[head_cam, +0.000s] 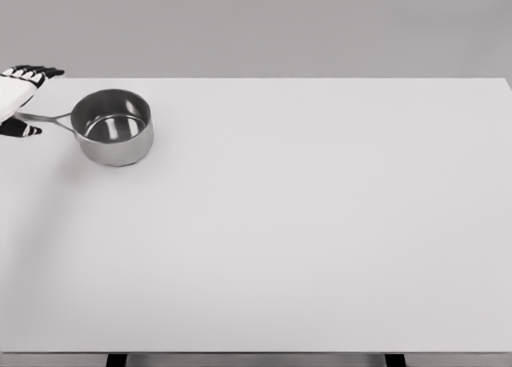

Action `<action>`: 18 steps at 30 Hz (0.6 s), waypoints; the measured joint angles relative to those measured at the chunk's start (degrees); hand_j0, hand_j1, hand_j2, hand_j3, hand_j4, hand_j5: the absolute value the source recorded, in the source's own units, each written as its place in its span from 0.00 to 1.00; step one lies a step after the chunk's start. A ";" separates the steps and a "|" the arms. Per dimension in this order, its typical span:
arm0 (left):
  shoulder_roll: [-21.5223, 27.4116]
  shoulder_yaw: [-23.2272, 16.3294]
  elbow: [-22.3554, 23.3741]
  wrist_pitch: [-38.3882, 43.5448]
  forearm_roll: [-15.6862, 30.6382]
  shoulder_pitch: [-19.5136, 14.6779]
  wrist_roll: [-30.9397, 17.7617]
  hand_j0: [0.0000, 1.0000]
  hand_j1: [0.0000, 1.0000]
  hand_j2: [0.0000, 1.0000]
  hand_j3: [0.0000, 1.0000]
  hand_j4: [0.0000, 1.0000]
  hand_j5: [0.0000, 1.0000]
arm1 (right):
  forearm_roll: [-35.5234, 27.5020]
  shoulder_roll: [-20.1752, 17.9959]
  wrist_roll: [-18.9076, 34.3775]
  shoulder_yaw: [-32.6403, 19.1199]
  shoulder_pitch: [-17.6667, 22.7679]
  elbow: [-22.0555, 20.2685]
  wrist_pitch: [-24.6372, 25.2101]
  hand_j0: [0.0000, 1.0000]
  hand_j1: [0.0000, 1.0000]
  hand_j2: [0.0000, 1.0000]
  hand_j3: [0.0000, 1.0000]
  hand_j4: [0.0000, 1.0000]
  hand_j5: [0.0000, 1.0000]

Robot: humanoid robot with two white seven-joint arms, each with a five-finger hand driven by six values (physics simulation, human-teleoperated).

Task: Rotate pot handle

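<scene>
A pale grey desk (304,239) is filling almost the whole head view, its near edge running along the bottom of the picture, where two dark legs (117,360) are showing just below it. The desk's broad near and middle stretch is lying flat and evenly lit, with soft shading only. Toward the far left corner a small steel pot (113,127) is standing upright on the desk, its round mouth facing up and its shiny inner wall and floor catching dim reflections. A thin metal handle (46,117) is sticking out from the pot's left side, pointing toward the left edge of the picture and lying roughly level. At that edge the left hand (18,97), white with black fingertips, is reaching in around the handle's outer end: several dark fingertips (40,71) are stretching out above the handle and one dark tip is showing below it, so the hand is looking spread about the handle's end, though whether it is actually touching the metal cannot be told. Beyond the desk's far edge a plain grey wall (280,27) is closing off the room.
</scene>
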 measured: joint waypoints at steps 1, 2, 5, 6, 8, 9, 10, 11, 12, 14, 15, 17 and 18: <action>-0.06 -0.02 0.37 0.00 -0.21 0.00 0.00 1.00 1.00 1.00 1.00 1.00 1.00 | 0.00 0.00 0.00 0.00 0.00 0.00 0.00 1.00 1.00 1.00 1.00 1.00 1.00; -0.10 -0.04 0.67 0.00 -0.37 -0.09 0.00 1.00 1.00 1.00 1.00 1.00 1.00 | 0.00 0.00 0.00 0.00 0.00 0.00 0.00 1.00 1.00 1.00 1.00 1.00 1.00; -0.16 -0.06 1.33 0.00 -0.62 -0.44 -0.01 1.00 1.00 1.00 1.00 1.00 1.00 | 0.01 0.00 0.00 0.00 0.00 0.00 0.00 1.00 1.00 1.00 1.00 1.00 1.00; -0.17 -0.06 1.55 0.00 -0.66 -0.53 -0.01 1.00 1.00 1.00 1.00 1.00 1.00 | 0.00 0.00 0.00 0.00 0.00 0.00 0.00 1.00 1.00 1.00 1.00 1.00 1.00; -0.18 -0.07 1.81 -0.01 -0.72 -0.61 -0.01 1.00 1.00 1.00 1.00 1.00 1.00 | -0.01 0.00 0.00 0.00 0.00 0.00 0.00 1.00 1.00 1.00 1.00 1.00 1.00; -0.18 -0.07 1.90 0.00 -0.73 -0.88 0.00 1.00 1.00 1.00 1.00 1.00 1.00 | -0.02 0.00 0.00 0.00 0.00 0.00 0.00 1.00 1.00 1.00 1.00 1.00 1.00; -0.18 -0.07 1.98 0.00 -0.82 -0.97 0.00 1.00 1.00 1.00 1.00 1.00 1.00 | -0.02 0.00 0.00 0.00 0.00 0.00 0.00 1.00 1.00 1.00 1.00 1.00 1.00; -0.19 -0.07 2.03 0.00 -0.96 -1.32 0.00 1.00 1.00 1.00 1.00 1.00 1.00 | -0.01 0.00 0.00 0.00 0.00 0.00 0.00 1.00 1.00 1.00 1.00 1.00 1.00; -0.19 -0.07 2.07 0.00 -1.14 -1.32 0.00 1.00 1.00 1.00 1.00 1.00 1.00 | -0.01 0.00 0.00 0.00 0.00 0.00 0.00 1.00 1.00 1.00 1.00 1.00 1.00; -0.21 -0.14 2.15 0.00 -1.39 -1.49 0.00 1.00 1.00 1.00 1.00 1.00 1.00 | 0.01 0.00 0.00 0.00 0.00 0.00 0.00 1.00 1.00 1.00 1.00 1.00 1.00; -0.23 -0.19 2.18 0.00 -1.49 -1.76 0.00 1.00 1.00 1.00 1.00 1.00 1.00 | 0.02 0.00 0.00 0.00 0.00 0.00 0.00 1.00 1.00 1.00 1.00 1.00 1.00; -0.26 -0.22 2.24 0.00 -1.97 -2.02 0.00 1.00 1.00 1.00 1.00 1.00 1.00 | 0.00 0.00 0.00 0.00 0.00 0.00 0.00 1.00 1.00 1.00 1.00 1.00 1.00; -0.33 -0.24 2.33 0.00 -2.15 -2.11 0.00 1.00 1.00 1.00 1.00 1.00 1.00 | 0.00 0.00 0.00 0.00 0.00 0.00 0.00 1.00 1.00 1.00 1.00 1.00 1.00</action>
